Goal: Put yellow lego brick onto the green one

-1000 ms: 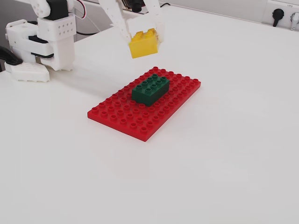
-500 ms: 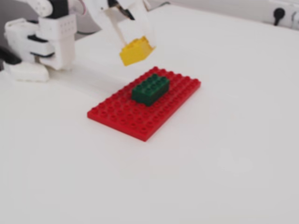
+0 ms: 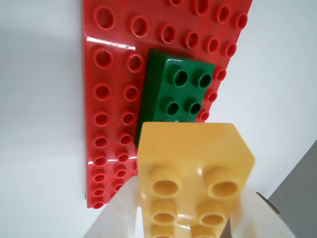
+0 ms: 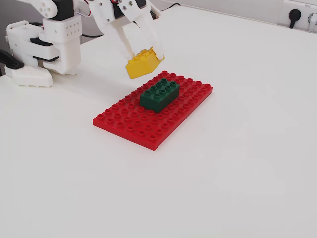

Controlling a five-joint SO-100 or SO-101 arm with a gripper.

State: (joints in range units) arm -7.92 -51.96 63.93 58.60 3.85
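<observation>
Glossy yellow plastic, chunky and rectangular, the yellow lego brick (image 4: 142, 63) is sitting clenched between the white gripper (image 4: 144, 54) fingers (image 3: 119, 218), tilted and hanging in the air. Just below and ahead of the gripper, the dark green brick (image 4: 159, 95) is sitting studs-up on a flat red studded baseplate (image 4: 148, 126). The white arm (image 4: 116, 12) is reaching down from its base (image 4: 44, 47), which is standing at the left of the fixed view. Everything is resting on a smooth white table (image 4: 237, 163); a wall socket (image 4: 296, 16) is showing far right.
</observation>
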